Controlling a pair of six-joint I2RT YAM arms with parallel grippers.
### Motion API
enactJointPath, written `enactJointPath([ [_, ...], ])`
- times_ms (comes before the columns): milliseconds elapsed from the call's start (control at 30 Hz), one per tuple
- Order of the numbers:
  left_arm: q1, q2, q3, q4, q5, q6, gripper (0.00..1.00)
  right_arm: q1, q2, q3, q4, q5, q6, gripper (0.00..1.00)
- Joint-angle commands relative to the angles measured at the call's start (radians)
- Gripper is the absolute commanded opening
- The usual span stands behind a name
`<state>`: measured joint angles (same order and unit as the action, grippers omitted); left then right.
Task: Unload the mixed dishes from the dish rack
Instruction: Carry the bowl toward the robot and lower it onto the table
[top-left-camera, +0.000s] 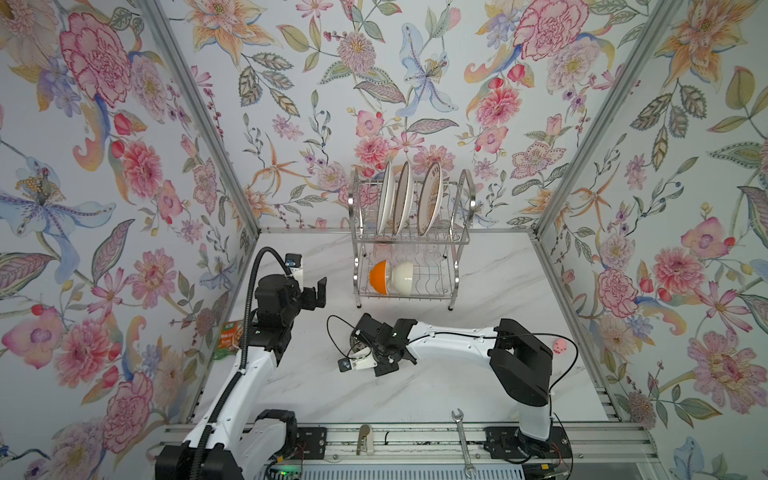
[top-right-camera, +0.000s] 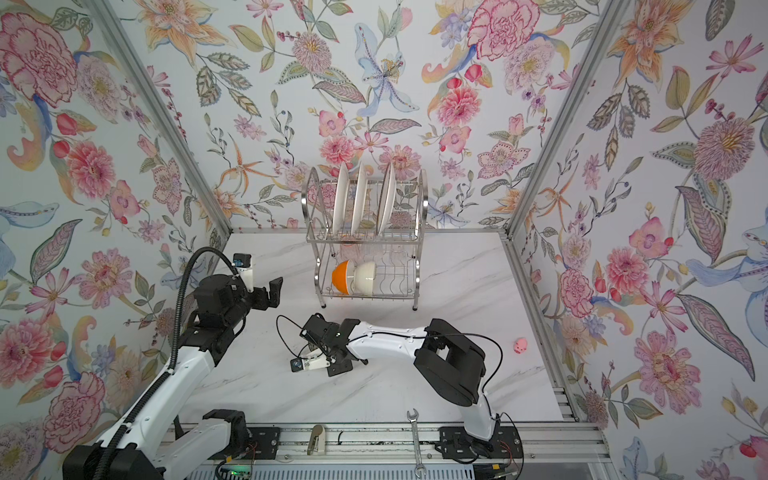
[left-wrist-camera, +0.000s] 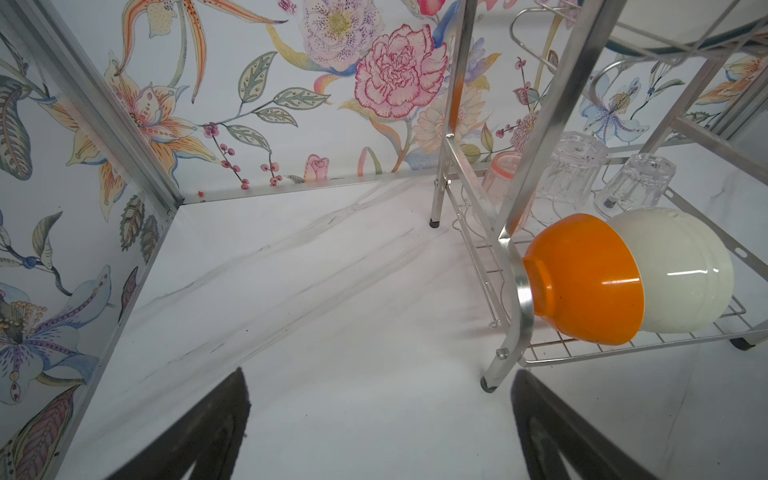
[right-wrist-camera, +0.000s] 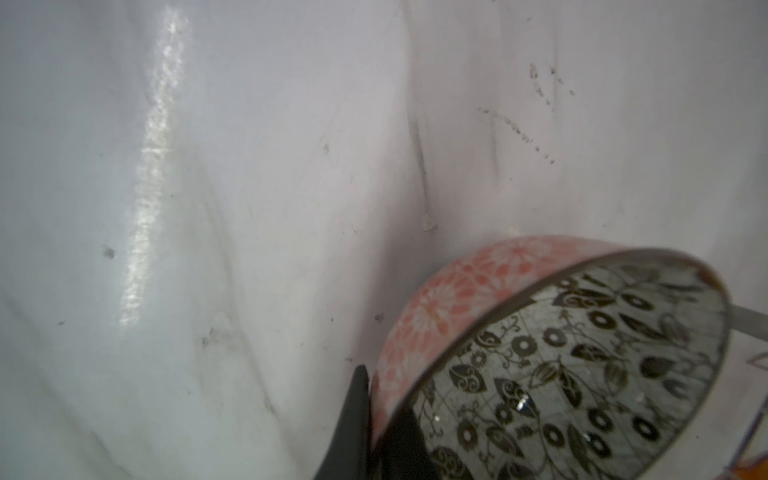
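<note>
Wrench (top-left-camera: 463, 440): lying on the front rail, nearest of all, well apart from both claws.
Right gripper (right-wrist-camera: 384, 390): clenched, and it is pinching the rim of the red-patterned bowl (right-wrist-camera: 457, 299), one finger outside the wall and one inside.
Red-patterned bowl: hanging tilted, low over the marble table (top-left-camera: 498, 282) in front of the rack; whether it is touching the table I cannot tell.
Snack packet (top-left-camera: 226, 338): peeking out from under the left arm at the table's left edge.
Pink toy (top-left-camera: 560, 345): sitting alone near the right wall.
Left gripper (top-left-camera: 316, 293): released, jaws standing wide, holding nothing, hovering left of the rack and touching nothing.
Dish rack (top-left-camera: 411, 239): standing at the back of the table, against the wall.
Lower tier: orange bowl (top-left-camera: 379, 277) and cream bowl (top-left-camera: 403, 276) lying on their sides, nested; behind them a pink tumbler (left-wrist-camera: 500, 178) and two clear tumblers (left-wrist-camera: 575, 166), upside down.
Upper tier: three white plates (top-left-camera: 404, 199) standing on edge in the slots.
</note>
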<state>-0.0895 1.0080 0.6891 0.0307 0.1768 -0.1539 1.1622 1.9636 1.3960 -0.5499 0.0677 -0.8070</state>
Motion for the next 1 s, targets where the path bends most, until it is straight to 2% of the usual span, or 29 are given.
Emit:
enactJointPath([
  [0,0.012,-0.002,-0.026,0.044,0.016,0.004,0.99,0.010,0.020,0.043,-0.010,0.038,-0.028,0.00],
  [67,0.012,-0.005,-0.031,0.049,0.021,0.006,0.99,0.015,0.029,0.046,-0.010,0.051,-0.040,0.00],
  [167,0.011,-0.003,-0.031,0.045,0.026,0.008,0.99,0.021,0.037,0.048,-0.010,0.065,-0.047,0.08],
  [300,0.012,-0.007,-0.033,0.043,0.042,0.008,0.99,0.027,0.030,0.038,-0.009,0.072,-0.047,0.25],
  [567,0.013,-0.013,-0.033,0.051,0.065,0.005,1.00,0.025,-0.024,0.012,0.025,0.041,-0.018,0.41],
  [800,0.012,-0.023,-0.008,0.045,0.088,0.016,0.99,0.007,-0.114,-0.024,0.089,0.000,0.046,0.48],
  [967,0.011,-0.040,0.025,0.043,0.105,0.026,0.99,-0.016,-0.222,-0.096,0.218,-0.052,0.126,0.56],
])
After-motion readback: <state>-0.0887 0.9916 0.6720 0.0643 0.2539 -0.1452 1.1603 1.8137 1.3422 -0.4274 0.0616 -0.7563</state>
